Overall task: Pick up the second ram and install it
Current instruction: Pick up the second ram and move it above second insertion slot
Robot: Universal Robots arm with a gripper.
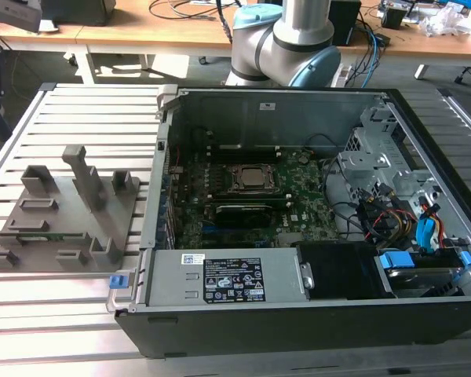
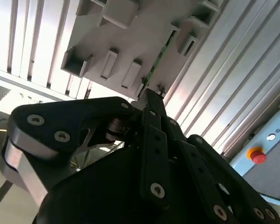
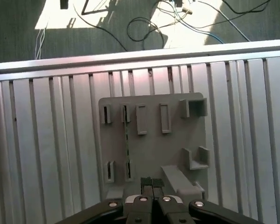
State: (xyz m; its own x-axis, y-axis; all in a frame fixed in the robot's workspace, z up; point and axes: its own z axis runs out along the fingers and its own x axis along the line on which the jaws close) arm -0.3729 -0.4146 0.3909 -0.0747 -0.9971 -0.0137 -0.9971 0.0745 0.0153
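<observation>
1. Ram (image 1: pixel 47 235) is sitting on edge in a slot of the grey tray (image 1: pixel 129 228), at the exterior view's left on the table (image 1: pixel 78 110), so its top edge is showing for a grip.
2. Above that tray the pincer (image 3: pixel 151 182) is hanging, tips pinched narrow and carrying nothing, with the ram (image 3: pixel 126 140) lying below, slightly aside and apart.
3. At the exterior view's right the computer case (image 1: pixel 220 330) is lying open, its board (image 1: pixel 306 196) facing up for fitting.
</observation>
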